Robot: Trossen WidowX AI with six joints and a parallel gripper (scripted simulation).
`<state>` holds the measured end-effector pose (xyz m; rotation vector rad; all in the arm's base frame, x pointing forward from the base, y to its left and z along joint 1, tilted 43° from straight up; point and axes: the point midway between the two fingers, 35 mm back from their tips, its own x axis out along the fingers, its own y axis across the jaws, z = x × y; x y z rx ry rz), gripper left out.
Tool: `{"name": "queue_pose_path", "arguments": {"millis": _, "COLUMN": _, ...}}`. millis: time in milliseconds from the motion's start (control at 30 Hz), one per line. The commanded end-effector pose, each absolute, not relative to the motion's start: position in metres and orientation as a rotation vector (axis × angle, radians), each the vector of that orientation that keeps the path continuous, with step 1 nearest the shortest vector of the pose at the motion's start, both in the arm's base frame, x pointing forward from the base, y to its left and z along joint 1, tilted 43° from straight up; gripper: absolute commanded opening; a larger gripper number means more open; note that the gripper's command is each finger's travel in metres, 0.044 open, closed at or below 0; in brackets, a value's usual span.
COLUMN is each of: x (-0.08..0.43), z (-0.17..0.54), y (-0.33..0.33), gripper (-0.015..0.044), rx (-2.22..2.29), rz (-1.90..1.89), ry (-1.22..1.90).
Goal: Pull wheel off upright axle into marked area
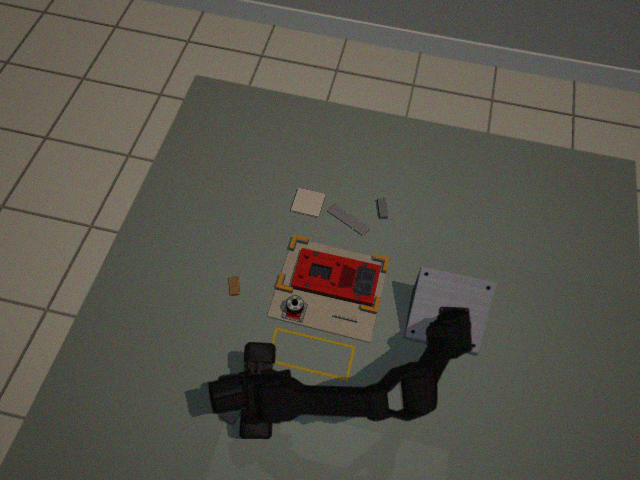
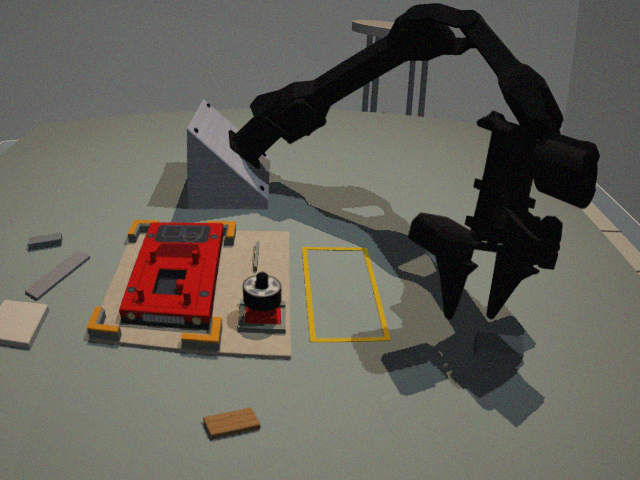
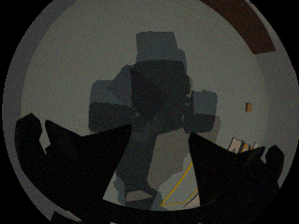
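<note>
The gripper (image 2: 473,314) hangs above the table (image 2: 129,413), fingers pointing down and spread partway with nothing between them — its tips clear of the surface, over their own dark shadow. It sits to the side of the yellow marked area (image 2: 345,294), beyond the rectangle's edge farthest from the wheel.

The wheel (image 2: 262,292) is on its upright axle (image 2: 262,279), mounted on a small red block (image 2: 263,315) at the corner of the tan board (image 2: 248,346). The yellow rectangle lies just beside that board, between the wheel and the gripper. A red car body (image 2: 173,273) rests on the same board, held by orange corner brackets (image 2: 201,338).

The arm (image 2: 413,46) arches up from a grey wedge base (image 2: 217,165) behind the board. A small wooden block (image 2: 231,422) lies apart in the foreground — grey strips (image 2: 55,273) and a pale tile (image 2: 20,322) lie off to the far side of the board.
</note>
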<state>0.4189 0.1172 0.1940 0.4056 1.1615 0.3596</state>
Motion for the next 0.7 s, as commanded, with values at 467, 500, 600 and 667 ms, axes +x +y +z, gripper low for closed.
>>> {"name": "queue_pose_path", "arguments": {"millis": 467, "x": 0.358, "z": 0.091, "y": -0.103, "gripper": 0.0300, "rx": 1.913, "rz": -0.821, "ry": 1.577}}
{"name": "queue_pose_path", "arguments": {"millis": 500, "x": 0.358, "z": 0.091, "y": -0.103, "gripper": 0.0300, "rx": 1.913, "rz": -0.821, "ry": 1.577}}
{"name": "queue_pose_path", "arguments": {"millis": 600, "x": 0.358, "z": 0.091, "y": -0.103, "gripper": 0.0300, "rx": 1.913, "rz": -0.821, "ry": 1.577}}
{"name": "queue_pose_path", "arguments": {"millis": 667, "x": 0.358, "z": 0.091, "y": -0.103, "gripper": 0.0300, "rx": 1.913, "rz": -0.821, "ry": 1.577}}
